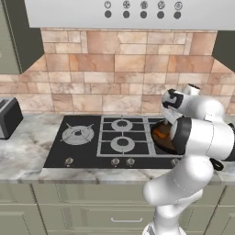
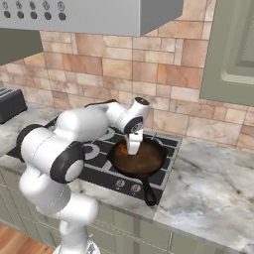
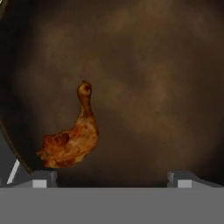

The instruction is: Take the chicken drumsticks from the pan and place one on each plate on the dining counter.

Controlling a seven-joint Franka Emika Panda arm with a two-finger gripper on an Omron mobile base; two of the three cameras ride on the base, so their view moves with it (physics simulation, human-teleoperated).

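The end effector (image 3: 112, 178) hangs over the pan (image 2: 144, 161) with its jaws spread wide and nothing between them. In the hand view its two tips stand far apart at the bottom, and the brown floor of the pan lies beyond them. One drumstick (image 3: 71, 140) lies on that floor toward the left tip, its thin bone end pointing up the picture and its thick end close to the pan's rim; it touches neither tip.

The right base view gives the wider setting: the pan sits on the right side of the black hob (image 2: 101, 149), its long black handle (image 2: 149, 192) pointing toward the front edge of the marble bench (image 2: 213, 183). The hand points straight down just above the pan's left part, with an orange-brown bit of drumstick beside it at the pan's left edge. How near the tips are to the pan floor cannot be told from here.

The left base view shows the hob's burners and knobs, a toaster (image 1: 8, 117) at the far left of the bench, and the hood (image 1: 128, 13) above. There the arm hides most of the pan, leaving only its left part with an orange patch inside, and the end of its handle
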